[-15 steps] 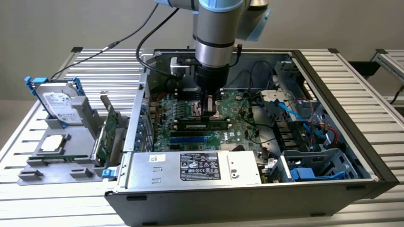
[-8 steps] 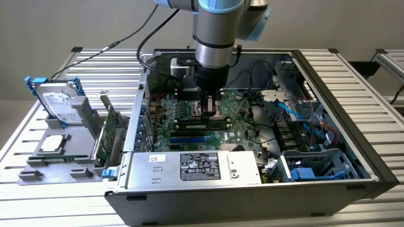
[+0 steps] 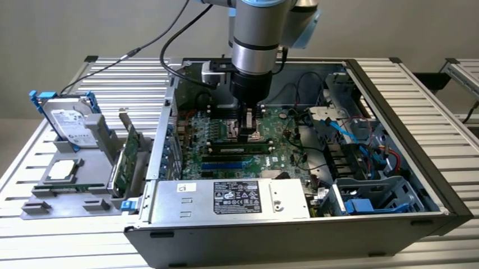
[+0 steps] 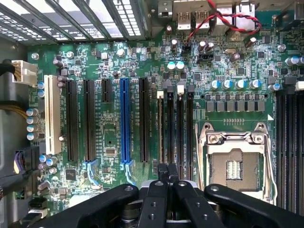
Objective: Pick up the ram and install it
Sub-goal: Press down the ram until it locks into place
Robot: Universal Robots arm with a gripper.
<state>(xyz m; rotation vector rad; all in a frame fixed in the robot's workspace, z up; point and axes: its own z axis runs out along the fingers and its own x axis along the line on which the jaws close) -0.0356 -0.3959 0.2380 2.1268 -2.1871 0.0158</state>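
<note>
A long narrow ram [image 3: 239, 149] with a row of black chips stands seated in a motherboard slot, parallel to the blue slots in front of it. My gripper [image 3: 250, 134] hangs straight down inside the open computer case, its tips just behind and above that stick. In the wrist view the gripper [image 4: 167, 168] is shut, fingers pressed together with nothing between them, in line with a group of black memory slots [image 4: 175, 126] beside the CPU socket [image 4: 235, 161]. I cannot tell whether the tips touch the board.
The case walls [image 3: 389, 84] surround the arm, with the power supply [image 3: 232, 196] in front and loose cables [image 3: 337, 126] toward the exterior view's right. A tray [image 3: 37, 210] at the left holds a hard drive [image 3: 69, 120], a green expansion card [image 3: 131, 154] and a thin green strip [image 3: 67, 188].
</note>
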